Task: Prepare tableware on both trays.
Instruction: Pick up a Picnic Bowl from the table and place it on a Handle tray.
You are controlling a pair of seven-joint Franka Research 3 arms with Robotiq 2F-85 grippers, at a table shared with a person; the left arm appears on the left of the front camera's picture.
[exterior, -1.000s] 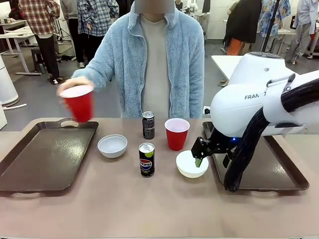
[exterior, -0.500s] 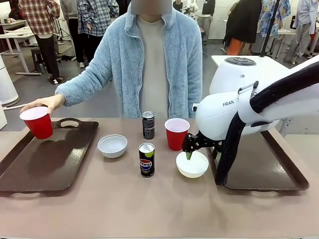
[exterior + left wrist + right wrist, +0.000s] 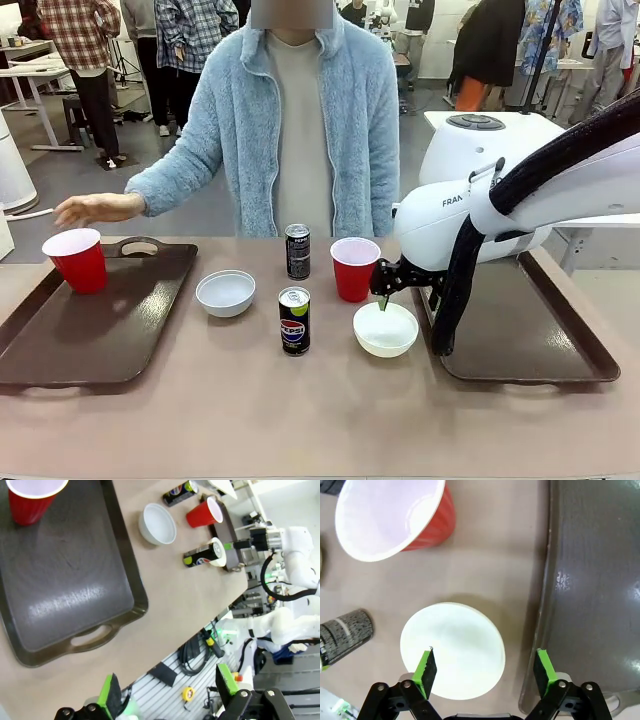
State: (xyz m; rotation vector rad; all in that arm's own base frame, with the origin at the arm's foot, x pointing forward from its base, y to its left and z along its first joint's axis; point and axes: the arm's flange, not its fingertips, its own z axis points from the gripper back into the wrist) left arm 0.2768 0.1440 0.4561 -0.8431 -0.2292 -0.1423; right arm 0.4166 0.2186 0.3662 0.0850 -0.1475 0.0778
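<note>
A red cup (image 3: pixel 77 258) stands at the far left corner of the left tray (image 3: pixel 100 330); the person's hand (image 3: pixel 90 208) hovers just above it, apart from it. In the middle of the table are a white bowl (image 3: pixel 225 292), two Pepsi cans (image 3: pixel 297 250) (image 3: pixel 294 320), a second red cup (image 3: pixel 354 268) and another white bowl (image 3: pixel 386 329). My right gripper (image 3: pixel 385 290) hangs open over that bowl (image 3: pixel 452 650), one finger above its inside, the other past its rim near the right tray (image 3: pixel 590 580). My left gripper (image 3: pixel 167 687) is open, high up, off the near side of the left tray (image 3: pixel 65 595).
The right tray (image 3: pixel 540 330) lies bare under my right arm, its rim close to the bowl. The red cup (image 3: pixel 395 515) stands just beyond the bowl, and a can (image 3: pixel 345 630) is beside it. People stand at other tables behind.
The person carried the red cup down onto the left tray and let go of it. My right gripper shifted a little down and toward the person over the bowl.
</note>
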